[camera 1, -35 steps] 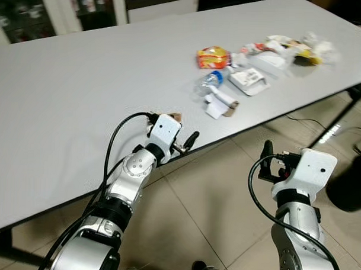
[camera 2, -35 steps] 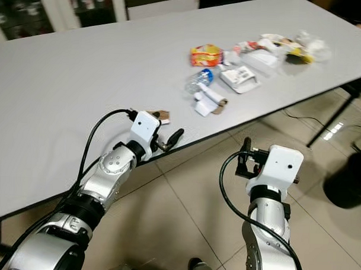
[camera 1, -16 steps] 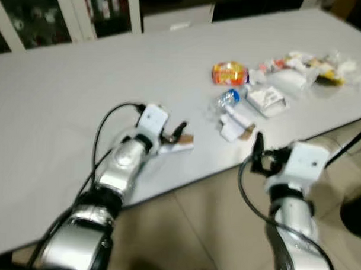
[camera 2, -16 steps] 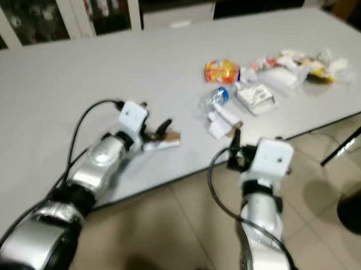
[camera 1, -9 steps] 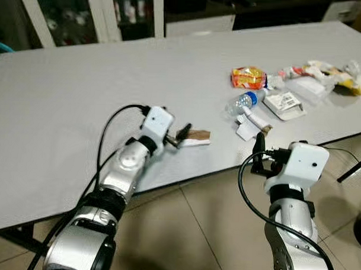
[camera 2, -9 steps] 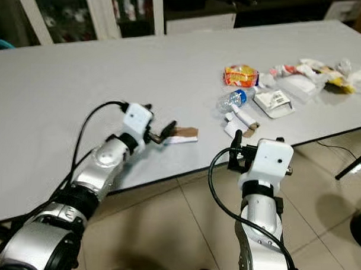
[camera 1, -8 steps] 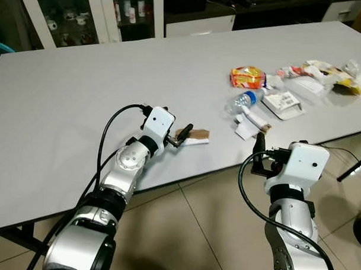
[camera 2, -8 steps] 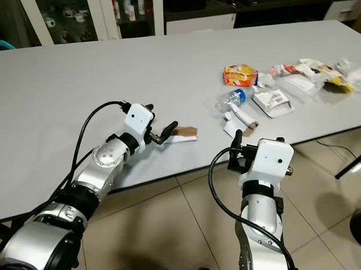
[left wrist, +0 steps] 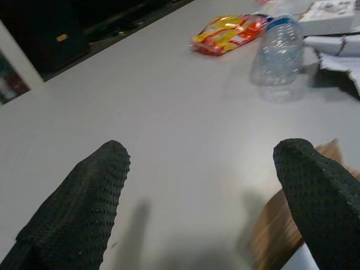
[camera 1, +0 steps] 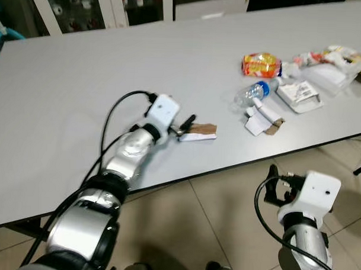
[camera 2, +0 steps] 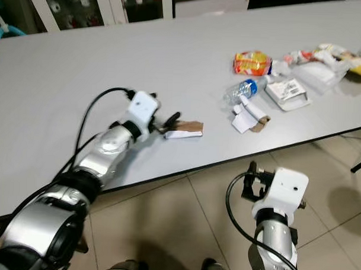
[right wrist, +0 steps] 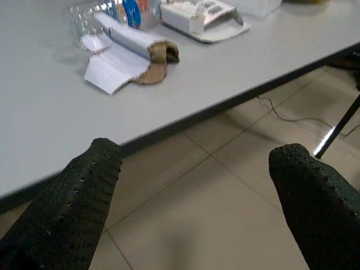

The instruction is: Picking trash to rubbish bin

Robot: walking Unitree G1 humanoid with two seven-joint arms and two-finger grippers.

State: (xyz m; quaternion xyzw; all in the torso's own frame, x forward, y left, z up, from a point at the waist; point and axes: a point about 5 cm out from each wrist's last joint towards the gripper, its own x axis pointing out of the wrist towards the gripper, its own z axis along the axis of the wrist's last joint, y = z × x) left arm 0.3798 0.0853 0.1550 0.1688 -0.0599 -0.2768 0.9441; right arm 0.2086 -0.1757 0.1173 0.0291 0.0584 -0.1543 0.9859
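Lower than half a second ago, the right end effector now hangs below the counter's near edge over the tiled floor, its two black fingers spread wide and holding nothing, as the right wrist view shows. On the grey counter, the left end effector reaches over the near edge, its fingers spread apart, with one finger above the end of a flat brown-and-white paper scrap that lies on the surface; nothing is pinched between them.

Further along the counter to the robot's right lies the main heap of trash. A clear plastic bottle with a blue cap rests on its side, just beside a crumpled white paper wrapper with a brown end. An orange-and-yellow snack packet sits behind the bottle, near the middle of the counter. A white carton lies open just right of the bottle, and more crumpled white and yellow wrappers are piled toward the far right end.

Behind the counter, glass-fronted cabinets line the wall. At the bottom of the head views, two dark shoe tips stand on the floor tiles between the arms.
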